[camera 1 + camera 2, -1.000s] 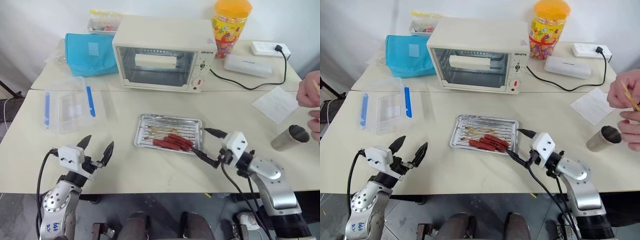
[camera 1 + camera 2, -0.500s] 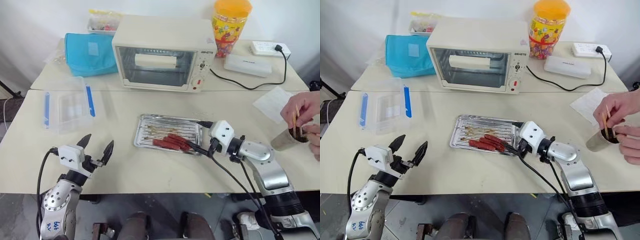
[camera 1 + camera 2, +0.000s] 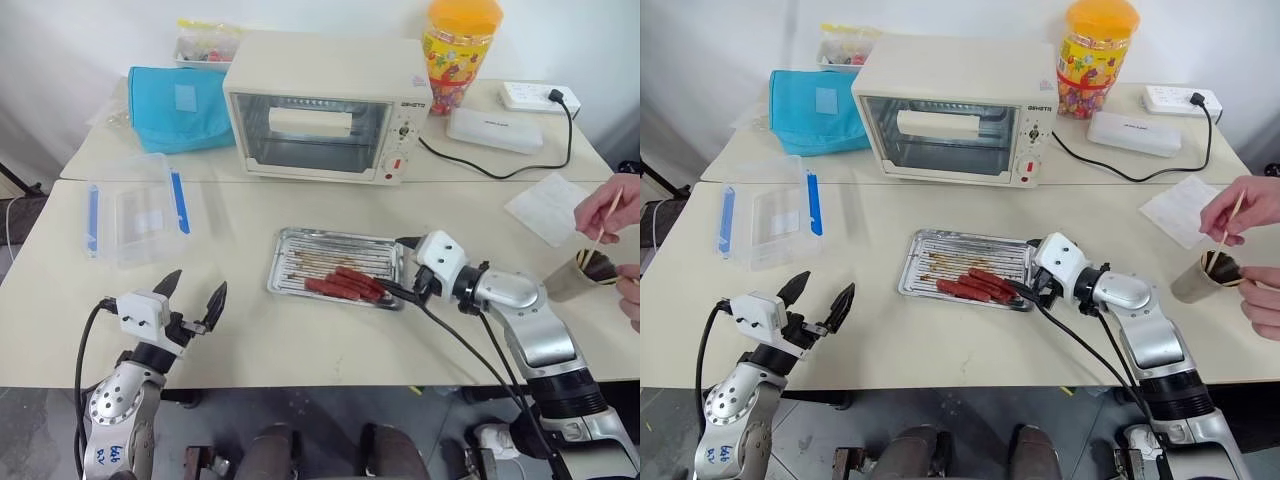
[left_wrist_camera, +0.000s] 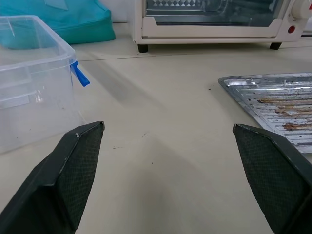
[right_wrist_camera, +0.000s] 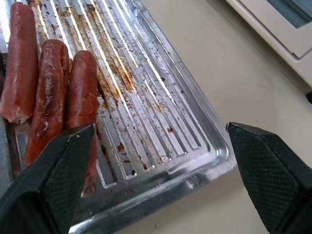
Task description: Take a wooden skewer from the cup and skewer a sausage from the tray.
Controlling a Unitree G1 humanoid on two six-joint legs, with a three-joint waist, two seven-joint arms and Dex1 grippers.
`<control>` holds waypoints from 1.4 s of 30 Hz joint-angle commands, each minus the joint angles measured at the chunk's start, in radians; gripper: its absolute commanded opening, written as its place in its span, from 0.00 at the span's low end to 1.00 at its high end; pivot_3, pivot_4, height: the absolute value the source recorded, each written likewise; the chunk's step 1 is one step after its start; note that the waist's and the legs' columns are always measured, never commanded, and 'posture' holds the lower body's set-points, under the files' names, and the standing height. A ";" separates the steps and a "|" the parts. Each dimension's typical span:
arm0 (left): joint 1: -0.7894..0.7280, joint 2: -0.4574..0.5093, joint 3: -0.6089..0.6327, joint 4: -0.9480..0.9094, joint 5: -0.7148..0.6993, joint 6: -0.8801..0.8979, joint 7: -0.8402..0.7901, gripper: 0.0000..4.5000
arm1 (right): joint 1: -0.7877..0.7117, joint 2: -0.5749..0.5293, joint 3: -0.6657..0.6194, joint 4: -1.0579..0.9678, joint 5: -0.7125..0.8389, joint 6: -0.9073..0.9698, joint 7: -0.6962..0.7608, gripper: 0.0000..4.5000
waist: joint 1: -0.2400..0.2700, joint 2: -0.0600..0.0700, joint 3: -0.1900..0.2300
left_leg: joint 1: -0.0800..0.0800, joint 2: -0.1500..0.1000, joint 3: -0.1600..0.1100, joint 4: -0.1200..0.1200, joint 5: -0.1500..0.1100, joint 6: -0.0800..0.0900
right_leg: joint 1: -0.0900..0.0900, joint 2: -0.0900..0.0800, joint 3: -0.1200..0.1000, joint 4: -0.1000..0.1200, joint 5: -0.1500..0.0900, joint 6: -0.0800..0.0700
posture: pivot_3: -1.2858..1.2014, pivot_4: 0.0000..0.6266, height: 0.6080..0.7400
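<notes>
The right gripper (image 3: pixel 402 268) hangs with its fingers spread wide over the tray's right end, one finger above the outer rim and the other above the sausages (image 5: pixel 51 87). The three of them lie side by side on the ridged bottom, toward the tray's (image 3: pixel 290 243) near edge. It grips nothing, and it carries no skewer.

So the step in hand looks like a reach for a sausage, or a bracing of the tray. To do it well, I judge the fingers should drop astride the nearest sausage across its width, closing gently, since the greasy skin may slip and the light tray may slide.

The cup (image 3: pixel 1202 275) stands well off at the gripper's 3 o'clock, near the table's right edge, with sticks in it. A person's hand (image 3: pixel 1247 205) holds one skewer (image 3: pixel 1230 220) just above it. The skewer must come from there first.

The left gripper (image 3: pixel 190 296) hovers open and empty at the tray's 8 o'clock, with the clear box (image 3: pixel 135 208) beyond it.
</notes>
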 commanded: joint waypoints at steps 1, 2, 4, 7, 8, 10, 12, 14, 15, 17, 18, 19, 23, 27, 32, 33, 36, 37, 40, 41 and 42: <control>0.014 -0.006 0.011 -0.031 0.002 -0.031 0.007 1.00 | 0.000 -0.023 0.000 -0.035 0.035 0.008 0.052 1.00 | 0.000 0.000 0.000 | 0.000 0.000 0.000 0.000 0.000 0.000 | 0.000 0.000 0.000 0.000 0.000 0.000 | 0.52 0.24 1.00; 0.016 -0.007 0.011 -0.032 0.002 -0.032 0.008 1.00 | 0.003 -0.030 -0.002 -0.044 0.040 0.010 0.064 1.00 | 0.000 0.000 0.000 | 0.000 0.000 0.000 0.000 0.000 0.000 | 0.000 0.000 0.000 0.000 0.000 0.000 | 0.52 0.24 1.00; 0.015 -0.007 0.011 -0.030 0.002 -0.033 0.008 1.00 | 0.002 -0.036 -0.012 -0.051 0.050 0.013 0.071 1.00 | 0.001 0.000 0.000 | 0.000 0.000 0.000 0.000 0.000 0.000 | 0.000 0.000 0.000 0.000 0.000 0.000 | 0.52 0.24 1.00; 0.017 -0.010 0.010 -0.029 0.003 -0.036 0.007 1.00 | 0.004 -0.047 -0.017 -0.060 0.061 0.011 0.088 1.00 | 0.000 0.000 0.000 | 0.000 0.000 0.000 0.000 0.000 0.000 | 0.000 0.000 0.000 0.000 0.000 0.000 | 0.52 0.24 1.00; 0.016 -0.010 0.009 -0.028 0.002 -0.036 0.007 1.00 | 0.003 -0.049 -0.016 -0.060 0.062 0.013 0.091 1.00 | 0.000 0.000 0.000 | 0.000 0.000 0.000 0.000 0.000 0.000 | 0.000 0.000 0.000 0.000 0.000 0.000 | 0.52 0.24 1.00; 0.015 -0.011 0.009 -0.026 0.003 -0.038 0.007 1.00 | 0.005 -0.055 -0.012 -0.064 0.068 0.027 0.102 1.00 | 0.000 0.000 0.000 | 0.000 0.000 0.000 0.000 0.000 0.000 | 0.000 0.000 0.000 0.000 0.000 0.000 | 0.52 0.24 1.00; 0.015 -0.013 0.009 -0.025 0.004 -0.038 0.006 1.00 | 0.007 -0.062 -0.008 -0.067 0.066 0.033 0.107 1.00 | 0.001 0.000 0.000 | 0.000 0.000 0.000 0.000 0.000 0.000 | 0.000 0.000 0.000 0.000 0.000 0.000 | 0.52 0.24 1.00; 0.013 -0.013 0.008 -0.023 0.005 -0.040 0.005 1.00 | 0.008 -0.068 0.001 -0.059 0.050 0.035 0.104 1.00 | 0.001 0.000 0.000 | 0.000 0.000 0.000 0.000 0.000 0.000 | 0.000 0.000 0.000 0.000 0.000 0.000 | 0.52 0.24 1.00; 0.013 -0.013 0.008 -0.023 0.006 -0.040 0.005 1.00 | 0.008 -0.071 0.004 -0.056 0.044 0.033 0.104 1.00 | 0.001 0.000 0.000 | 0.000 0.000 0.000 0.000 0.000 0.000 | 0.000 0.000 0.000 0.000 0.000 0.000 | 0.52 0.24 1.00; 0.012 -0.013 0.008 -0.022 0.007 -0.042 0.005 1.00 | 0.008 -0.072 0.014 -0.037 0.027 0.022 0.098 1.00 | 0.001 0.000 0.000 | 0.000 0.000 0.000 0.000 0.000 0.000 | 0.000 0.000 0.000 0.000 0.000 0.000 | 0.52 0.24 1.00; 0.012 -0.013 0.009 -0.021 0.008 -0.042 0.006 1.00 | 0.007 -0.071 0.016 -0.030 0.022 0.018 0.097 1.00 | 0.000 0.000 0.000 | 0.000 0.000 0.000 0.000 0.000 0.000 | 0.000 0.000 0.000 0.000 0.000 0.000 | 0.52 0.24 1.00; 0.012 -0.013 0.009 -0.021 0.009 -0.043 0.006 1.00 | 0.002 -0.065 0.017 -0.019 0.015 0.013 0.088 1.00 | 0.000 0.000 0.000 | 0.000 0.000 0.000 0.000 0.000 0.000 | 0.000 0.000 0.000 0.000 0.000 0.000 | 0.52 0.24 1.00; 0.010 -0.014 0.010 -0.018 0.010 -0.047 0.009 1.00 | -0.040 -0.038 0.020 0.042 -0.024 -0.031 0.042 1.00 | 0.000 0.000 0.000 | 0.000 0.000 0.000 0.000 0.000 0.000 | 0.000 0.000 0.000 -0.001 0.000 0.000 | 0.52 0.24 1.00; 0.009 -0.016 0.007 -0.015 0.011 -0.049 0.008 1.00 | -0.085 -0.010 0.015 0.105 -0.075 -0.092 -0.034 1.00 | -0.002 0.000 0.000 | 0.000 0.000 0.000 0.000 0.000 0.000 | 0.000 0.000 0.000 -0.001 0.000 0.000 | 0.52 0.24 1.00; 0.008 -0.016 0.007 -0.013 0.010 -0.049 0.007 1.00 | -0.064 -0.026 -0.004 0.090 -0.075 -0.081 -0.044 1.00 | 0.003 0.000 0.000 | -0.001 0.000 0.000 0.000 0.000 0.000 | 0.000 0.000 -0.001 -0.001 0.000 0.000 | 0.52 0.24 1.00; 0.008 -0.015 0.008 -0.012 0.010 -0.048 0.006 1.00 | -0.050 -0.034 -0.012 0.076 -0.072 -0.068 -0.045 1.00 | 0.003 0.000 0.000 | -0.001 0.000 0.000 0.000 0.000 0.000 | 0.000 0.000 -0.001 -0.001 0.000 0.000 | 0.52 0.24 1.00; 0.008 -0.013 0.010 -0.009 0.008 -0.048 0.004 1.00 | -0.010 -0.050 -0.037 0.035 -0.059 -0.040 -0.045 1.00 | 0.003 0.000 0.000 | -0.001 0.000 0.000 0.000 0.000 0.000 | 0.000 0.000 -0.001 -0.001 0.000 0.000 | 0.52 0.24 1.00; 0.009 -0.013 0.011 -0.008 0.007 -0.048 0.003 1.00 | 0.001 -0.052 -0.043 0.024 -0.055 -0.033 -0.046 1.00 | 0.002 0.000 0.000 | -0.001 0.000 0.000 0.000 0.000 0.000 | 0.000 0.000 -0.001 -0.001 0.000 0.000 | 0.52 0.24 1.00; 0.011 -0.011 0.012 -0.005 0.006 -0.050 -0.001 1.00 | 0.043 -0.061 -0.068 -0.010 -0.040 -0.019 -0.050 1.00 | 0.002 0.000 0.000 | -0.001 0.000 0.000 0.000 0.000 0.000 | 0.000 0.000 -0.001 -0.001 0.000 0.000 | 0.52 0.24 1.00; 0.012 -0.010 0.012 -0.003 0.005 -0.051 -0.004 1.00 | 0.071 -0.068 -0.083 -0.029 -0.033 -0.018 -0.050 1.00 | 0.003 0.000 0.000 | -0.001 0.000 0.000 0.000 0.000 0.000 | 0.000 0.000 -0.001 -0.001 0.000 0.000 | 0.52 0.24 1.00; 0.012 -0.009 0.013 -0.001 0.004 -0.051 -0.006 1.00 | 0.107 -0.080 -0.101 -0.050 -0.026 -0.021 -0.046 1.00 | 0.003 0.000 0.000 | -0.001 0.000 0.000 0.000 0.000 0.000 | 0.000 0.000 -0.001 -0.001 0.000 0.000 | 0.52 0.24 1.00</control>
